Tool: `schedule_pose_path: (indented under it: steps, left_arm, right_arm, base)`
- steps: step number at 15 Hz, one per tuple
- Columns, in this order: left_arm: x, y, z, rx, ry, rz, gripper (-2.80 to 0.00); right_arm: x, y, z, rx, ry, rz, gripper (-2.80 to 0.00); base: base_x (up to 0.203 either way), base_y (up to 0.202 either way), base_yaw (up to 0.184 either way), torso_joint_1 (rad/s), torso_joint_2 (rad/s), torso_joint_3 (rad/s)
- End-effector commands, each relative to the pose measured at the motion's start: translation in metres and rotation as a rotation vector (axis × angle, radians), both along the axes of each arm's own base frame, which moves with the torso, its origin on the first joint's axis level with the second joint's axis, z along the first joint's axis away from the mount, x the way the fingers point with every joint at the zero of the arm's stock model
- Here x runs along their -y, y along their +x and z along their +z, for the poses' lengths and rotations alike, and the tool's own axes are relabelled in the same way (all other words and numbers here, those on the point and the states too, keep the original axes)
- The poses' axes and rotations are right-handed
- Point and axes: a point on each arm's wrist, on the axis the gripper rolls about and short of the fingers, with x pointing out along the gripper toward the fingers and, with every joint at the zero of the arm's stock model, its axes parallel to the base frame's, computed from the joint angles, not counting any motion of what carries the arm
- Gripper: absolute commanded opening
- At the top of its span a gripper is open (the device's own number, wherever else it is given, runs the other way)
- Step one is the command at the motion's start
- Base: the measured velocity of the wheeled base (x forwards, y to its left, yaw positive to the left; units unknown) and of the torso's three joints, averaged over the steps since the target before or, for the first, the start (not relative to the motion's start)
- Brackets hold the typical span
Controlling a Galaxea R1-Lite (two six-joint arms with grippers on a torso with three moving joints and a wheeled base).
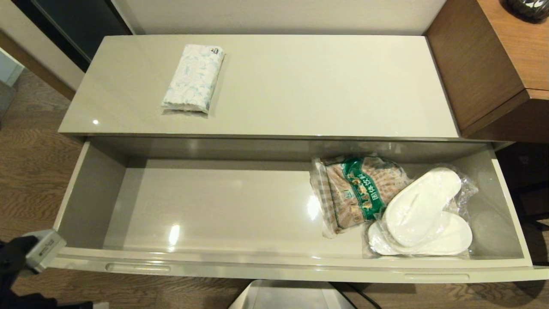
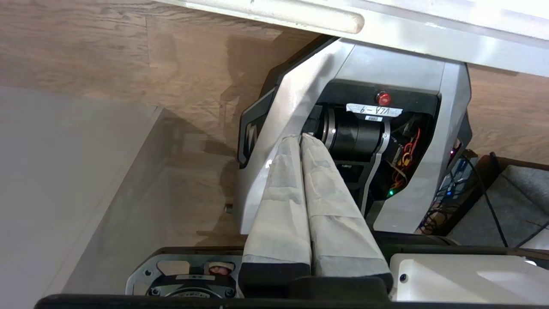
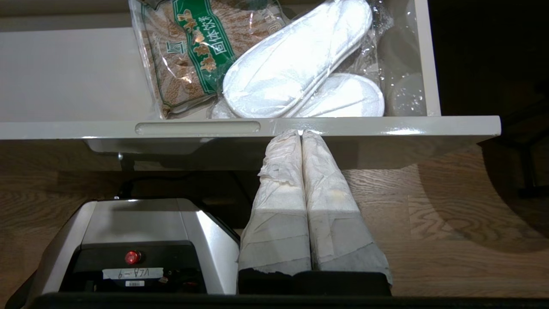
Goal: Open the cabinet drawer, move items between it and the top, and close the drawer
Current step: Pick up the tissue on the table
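Note:
The cabinet drawer (image 1: 274, 268) stands pulled fully out, and the left part of its floor is bare. On the top (image 1: 321, 86), toward the back left, lies the white pack with a pale blue-green pattern (image 1: 194, 78). My left gripper (image 2: 300, 136) is shut with nothing in it. It hangs low beside the drawer's front left corner, pointing at my own base (image 2: 351, 107), and only its wrist (image 1: 38, 251) shows in the head view. My right gripper (image 3: 301, 132) is shut and empty, parked just below the drawer's front rim (image 3: 386, 126).
A green-labelled bag of brown snacks (image 1: 356, 191) and clear-wrapped white slippers (image 1: 422, 214) fill the drawer's right end. A brown wooden desk (image 1: 493, 64) stands against the cabinet's right side. My base (image 1: 291, 296) sits on the wood floor under the drawer front.

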Motion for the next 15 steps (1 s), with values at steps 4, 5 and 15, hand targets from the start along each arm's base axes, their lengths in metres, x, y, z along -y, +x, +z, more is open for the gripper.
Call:
schedule_pose_path:
  steps: [4, 5, 15]
  left_arm:
    - [0.016, 0.029, 0.034, 0.084, 0.036, -0.052, -2.8]
    - [0.025, 0.046, 0.043, 0.104, 0.046, -0.063, -2.8]
    - [0.091, 0.218, 0.122, 0.421, 0.235, 0.107, -2.8]
  right_arm:
    - [0.0, -0.001, -0.001, 0.011, 0.0, 0.0, -2.8]
    - [0.0, -0.001, -0.001, 0.011, 0.0, 0.0, -2.8]
    - [0.0, -0.001, -0.001, 0.011, 0.0, 0.002, -2.8]
  base:
    - [0.0, 0.0, 0.0, 0.0, 0.0, 0.0]
    - [0.0, 0.0, 0.0, 0.0, 0.0, 0.0]
    - [0.0, 0.0, 0.0, 0.0, 0.0, 0.0]
